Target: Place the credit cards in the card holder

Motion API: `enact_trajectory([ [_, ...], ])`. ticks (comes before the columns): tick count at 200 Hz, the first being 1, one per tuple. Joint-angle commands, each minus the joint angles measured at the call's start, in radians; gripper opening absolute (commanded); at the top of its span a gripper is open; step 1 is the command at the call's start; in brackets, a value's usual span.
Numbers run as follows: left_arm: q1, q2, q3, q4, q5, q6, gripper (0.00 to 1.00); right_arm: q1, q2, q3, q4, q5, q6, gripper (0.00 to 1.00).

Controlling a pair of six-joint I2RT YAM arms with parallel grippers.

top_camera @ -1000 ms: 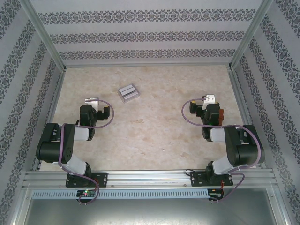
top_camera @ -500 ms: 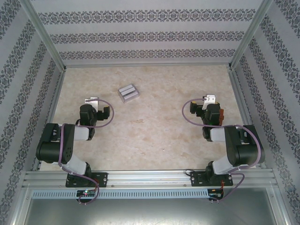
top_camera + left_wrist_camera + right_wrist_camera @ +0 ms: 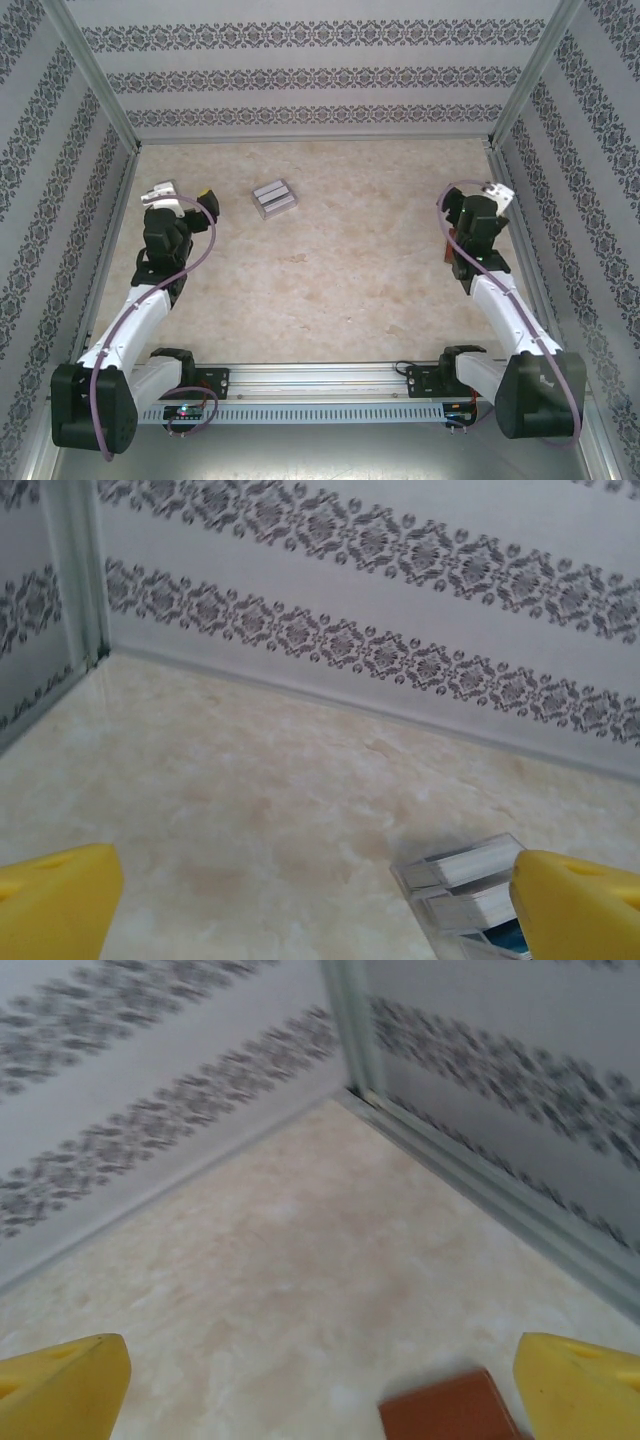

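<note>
The credit cards (image 3: 273, 197) are stacked pale grey in a small clear stand on the table's far left-centre. In the left wrist view the credit cards (image 3: 468, 882) show white edges and a bit of blue, just inside the right finger. My left gripper (image 3: 185, 195) (image 3: 315, 880) is open above the table, left of the cards, with nothing between its yellow fingers (image 3: 55, 900). The brown card holder (image 3: 451, 243) (image 3: 450, 1410) lies flat, partly hidden under my right arm. My right gripper (image 3: 480, 198) (image 3: 322, 1370) stands open just beyond it, empty.
Patterned walls (image 3: 300, 75) with metal posts (image 3: 345, 1020) enclose the marbled table (image 3: 350, 250). The left gripper is near the left wall, the right gripper near the right wall and its rail (image 3: 500, 1190). Bare tabletop lies between the arms.
Both arms have unfolded from a tucked pose and stretched forward. The left gripper swung out toward the far left, the right toward the far right. The cards stayed put.
</note>
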Motion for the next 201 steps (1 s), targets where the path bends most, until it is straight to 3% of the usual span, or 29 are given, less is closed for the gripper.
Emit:
enact_trajectory([
  [1, -0.005, 0.05, -0.006, -0.065, 0.09, -0.123, 1.0, -0.073, 0.024, 0.034, -0.33, -0.028, 0.18, 0.98],
  [25, -0.005, 0.191, 0.05, -0.098, 0.205, -0.112, 1.0, -0.225, 0.106, 0.038, -0.337, -0.224, 0.136, 0.98],
  [49, -0.011, 0.252, -0.002, 0.026, 0.291, -0.127, 1.0, -0.322, 0.263, 0.092, -0.337, -0.379, 0.06, 0.98],
  [90, -0.079, 0.282, -0.064, 0.122, 0.292, -0.122, 1.0, -0.32, 0.475, 0.177, -0.353, -0.51, -0.056, 0.92],
  [126, -0.088, 0.249, -0.081, 0.113, 0.242, -0.103, 1.0, -0.287, 0.494, 0.189, -0.386, -0.482, -0.098, 0.82],
  [184, -0.088, 0.291, -0.059, 0.086, 0.214, -0.105, 0.96, -0.283, 0.558, 0.21, -0.387, -0.595, -0.12, 0.7],
  [201, -0.088, 0.297, -0.059, 0.089, 0.221, -0.107, 0.95, -0.269, 0.57, 0.217, -0.385, -0.614, -0.13, 0.61],
])
